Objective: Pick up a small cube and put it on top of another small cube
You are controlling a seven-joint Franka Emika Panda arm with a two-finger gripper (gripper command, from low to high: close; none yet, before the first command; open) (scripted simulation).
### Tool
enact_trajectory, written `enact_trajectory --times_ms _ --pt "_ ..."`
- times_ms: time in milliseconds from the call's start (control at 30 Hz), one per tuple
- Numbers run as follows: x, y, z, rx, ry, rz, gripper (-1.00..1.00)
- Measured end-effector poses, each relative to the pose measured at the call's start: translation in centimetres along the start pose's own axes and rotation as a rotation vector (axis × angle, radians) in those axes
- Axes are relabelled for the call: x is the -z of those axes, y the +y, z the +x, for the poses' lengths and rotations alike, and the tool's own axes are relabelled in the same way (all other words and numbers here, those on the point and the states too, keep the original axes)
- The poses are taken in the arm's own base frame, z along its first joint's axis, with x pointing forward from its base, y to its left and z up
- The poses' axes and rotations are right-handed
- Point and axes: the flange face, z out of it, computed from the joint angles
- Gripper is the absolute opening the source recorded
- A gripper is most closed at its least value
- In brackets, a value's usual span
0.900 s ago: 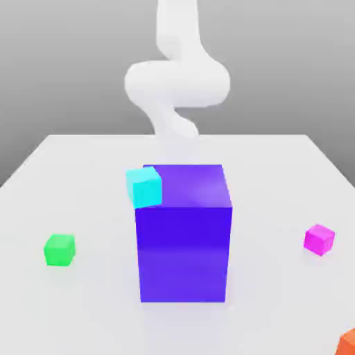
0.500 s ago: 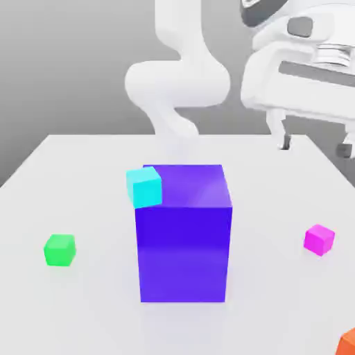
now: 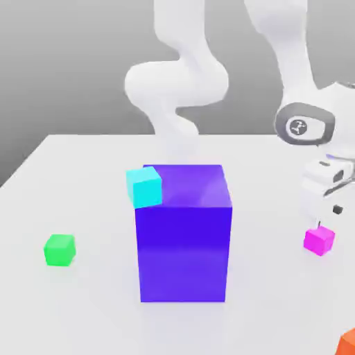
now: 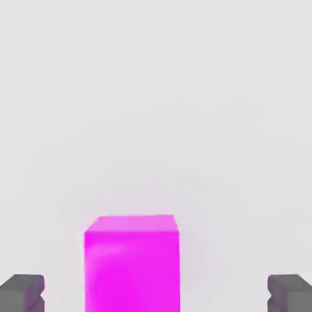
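Fingertips (image 4: pixel 23 291) of the jaws stand wide, one on each side of the small magenta cube (image 4: pixel 132 263), with clear gaps and no contact yet. To do this grasp well, I judge the gripper (image 3: pixel 326 225) should descend straight until the pads flank the cube's side faces, stay centred, then close evenly so the cube does not skid. That cube (image 3: pixel 319 240) rests on the surface (image 3: pixel 83 305) near its edge at the exterior view's right. Farther off, past the big blue-purple cube (image 3: pixel 184 243), the small green cube (image 3: pixel 59 249) waits near the opposite edge.

Magenta sm. cube (image 3: pixel 319 240), green sm. cube (image 3: pixel 59 249)
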Motion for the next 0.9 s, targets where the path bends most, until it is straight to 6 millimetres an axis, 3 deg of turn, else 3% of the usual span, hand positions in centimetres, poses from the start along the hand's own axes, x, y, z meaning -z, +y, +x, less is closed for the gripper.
enact_trajectory --times_ms 267,300,533,900 --pt "-4.7 0.1 -0.2 0.002 -0.004 -0.002 0.0" --pt "-5.4 0.3 -0.2 0.003 -0.004 -0.006 -1.0" --pt "-5.5 0.3 -0.3 0.004 -0.003 -0.006 -1.0" --pt "0.4 0.1 -0.2 0.003 -0.002 -0.003 -1.0"
